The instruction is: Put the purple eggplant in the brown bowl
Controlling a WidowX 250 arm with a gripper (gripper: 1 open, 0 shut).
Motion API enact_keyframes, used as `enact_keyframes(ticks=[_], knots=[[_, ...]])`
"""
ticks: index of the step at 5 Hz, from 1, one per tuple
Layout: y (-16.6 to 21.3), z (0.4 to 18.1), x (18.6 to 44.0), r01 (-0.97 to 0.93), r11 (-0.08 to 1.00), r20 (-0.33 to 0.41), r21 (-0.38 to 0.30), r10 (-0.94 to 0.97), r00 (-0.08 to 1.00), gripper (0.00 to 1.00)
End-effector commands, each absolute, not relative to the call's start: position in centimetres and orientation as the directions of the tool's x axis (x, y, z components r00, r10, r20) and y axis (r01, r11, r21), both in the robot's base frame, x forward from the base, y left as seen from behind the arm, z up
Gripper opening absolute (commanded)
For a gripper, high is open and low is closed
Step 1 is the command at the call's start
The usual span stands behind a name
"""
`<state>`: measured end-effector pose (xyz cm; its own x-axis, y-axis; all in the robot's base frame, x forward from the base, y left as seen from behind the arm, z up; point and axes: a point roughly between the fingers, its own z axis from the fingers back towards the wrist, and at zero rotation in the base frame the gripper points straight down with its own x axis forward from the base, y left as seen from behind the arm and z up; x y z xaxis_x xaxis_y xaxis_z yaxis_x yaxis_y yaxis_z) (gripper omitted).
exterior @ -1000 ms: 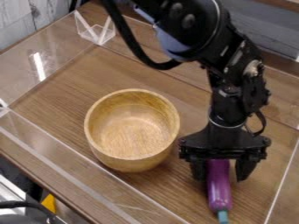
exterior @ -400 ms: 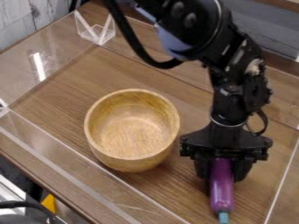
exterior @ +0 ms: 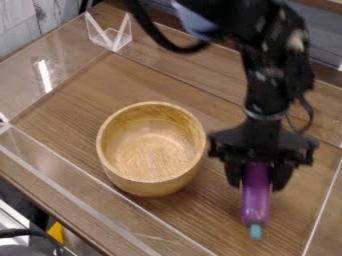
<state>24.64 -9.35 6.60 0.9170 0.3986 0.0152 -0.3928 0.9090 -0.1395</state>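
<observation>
The pincer (exterior: 254, 170) is partly closed, its fingers drawn in on the upper end of the eggplant (exterior: 257, 204), which hangs below them with its teal cap pointing away from the wrist; it looks gripped, and the step in hand seems to be the lift. The bowl (exterior: 150, 148) sits just beside the pincer, toward the picture's left, so the next move calls for raising the eggplant above the rim, carrying it sideways over the hollow and letting go.
</observation>
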Motion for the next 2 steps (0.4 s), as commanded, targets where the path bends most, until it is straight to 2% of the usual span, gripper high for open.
enact_keyframes(ticks=[1, 2], knots=[[-6.6, 10.7, 24.4, -0.369, 0.906, 0.051, -0.209, 0.387, 0.921, 0.0], [-4.0, 11.9, 24.1, -0.365, 0.906, 0.065, -0.213, 0.386, 0.92, 0.0]])
